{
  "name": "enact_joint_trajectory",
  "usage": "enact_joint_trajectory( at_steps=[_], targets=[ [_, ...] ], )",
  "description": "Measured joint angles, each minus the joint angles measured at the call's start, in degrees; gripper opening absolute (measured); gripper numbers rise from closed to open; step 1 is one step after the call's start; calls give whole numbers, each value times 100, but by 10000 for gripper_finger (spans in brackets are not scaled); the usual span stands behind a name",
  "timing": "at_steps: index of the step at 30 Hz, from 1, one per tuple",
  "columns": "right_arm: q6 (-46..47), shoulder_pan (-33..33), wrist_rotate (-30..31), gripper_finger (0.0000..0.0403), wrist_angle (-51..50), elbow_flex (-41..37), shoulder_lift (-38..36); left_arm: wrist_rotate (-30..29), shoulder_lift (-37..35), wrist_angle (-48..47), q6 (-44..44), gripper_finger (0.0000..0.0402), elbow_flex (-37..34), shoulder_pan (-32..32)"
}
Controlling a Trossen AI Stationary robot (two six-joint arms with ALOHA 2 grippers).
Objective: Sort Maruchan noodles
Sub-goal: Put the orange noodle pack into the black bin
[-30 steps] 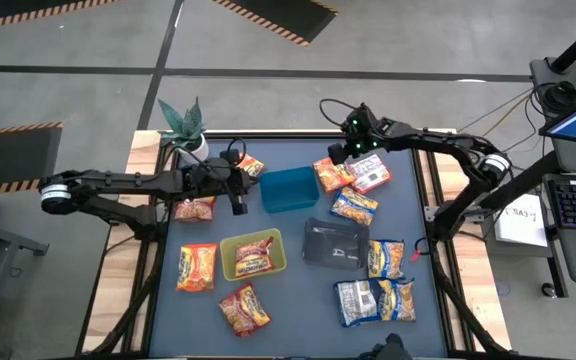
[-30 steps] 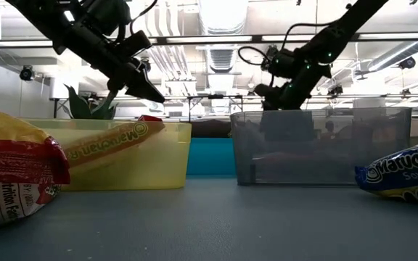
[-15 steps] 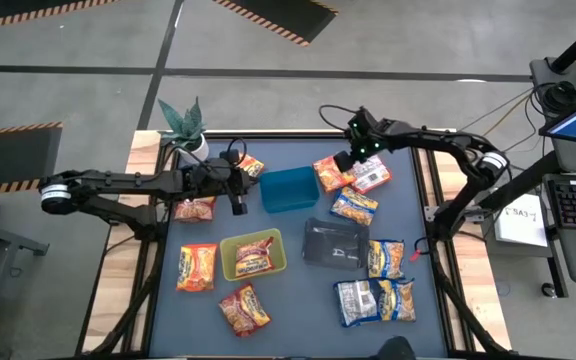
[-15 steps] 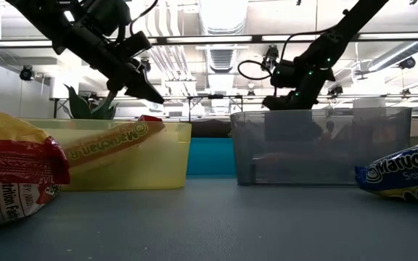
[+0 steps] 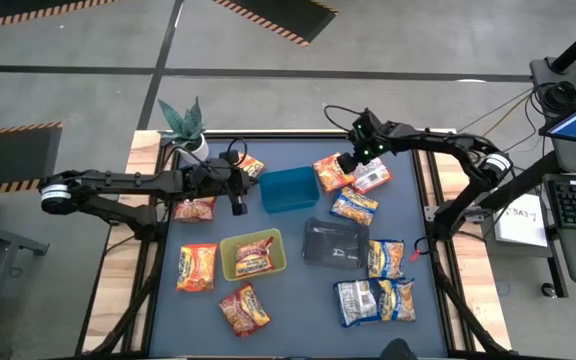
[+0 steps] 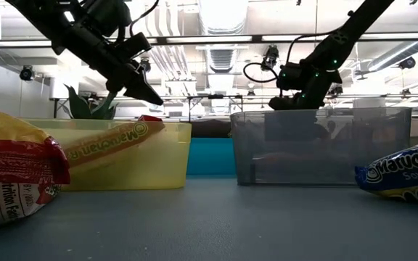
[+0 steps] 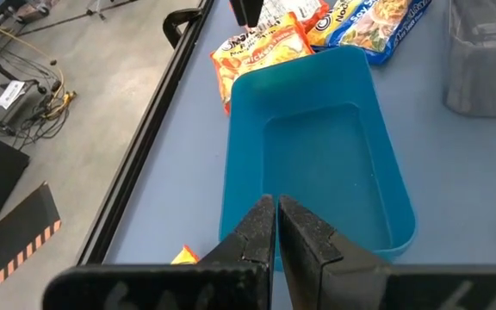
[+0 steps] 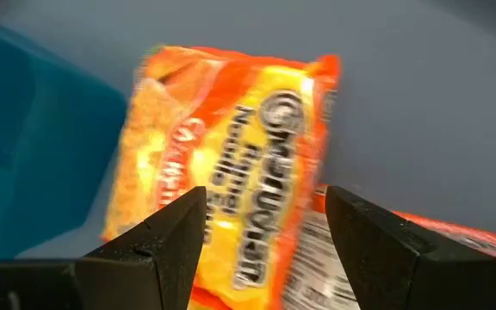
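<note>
Orange noodle packet (image 8: 231, 172) lies below open right hand (image 8: 265, 250).

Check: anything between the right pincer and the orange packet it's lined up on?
Nothing visible. The right pincer is open with the orange packet directly ahead and only air between. The blue tray sits beside the packet, not in the path. The left pincer, shut, waits on that tray's other side.

Two slim dark jointed arms, silver cylindrical joints near each base, black cables looping along the links, green indicator lights behind the right arm's jaws, matte black wedge-shaped fingers (image 7: 261, 237)
</note>
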Motion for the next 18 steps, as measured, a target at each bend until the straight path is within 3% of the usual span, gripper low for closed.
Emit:
enact_joint_trajectory(
  at_steps=[18],
  targets=[
    [630,16,-4,226,1829,-955,0,0,2,4,-83,0,-2,0]
  ],
)
